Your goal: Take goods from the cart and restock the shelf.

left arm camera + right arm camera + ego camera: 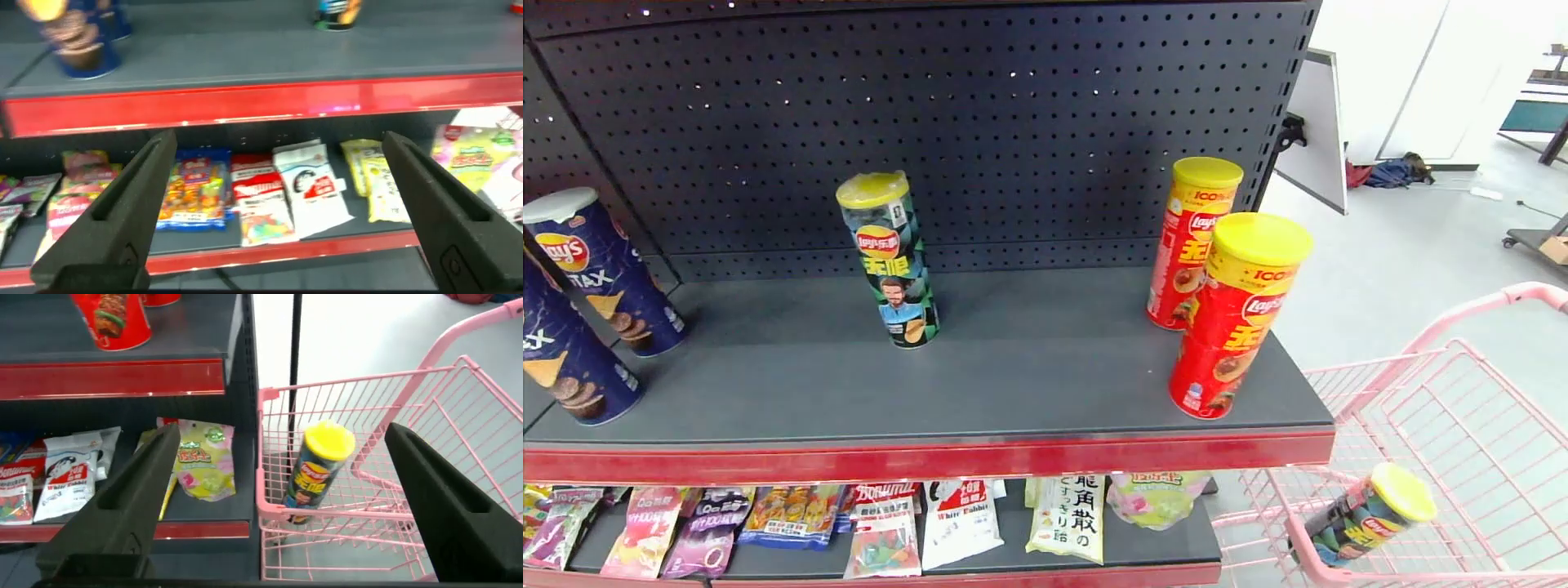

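A pink wire cart (1445, 425) (392, 400) stands right of the shelf with one dark, yellow-lidded chip can (1364, 514) (319, 469) leaning in it. On the grey shelf board (1013, 367) stand a dark green can (889, 260), two red cans (1237, 314) (1192, 241) and two blue cans (600, 269) at the left. My right gripper (282, 506) is open, held out in front of the cart's can with nothing between its fingers. My left gripper (278, 212) is open before the lower shelf's snack bags (270, 196).
The lower shelf (1143, 547) holds several snack bags (964, 523). A red lip (931, 457) (261, 102) edges the upper board, and a black pegboard (931, 122) backs it. Open grey floor (1413, 237) lies right of the shelf, behind the cart.
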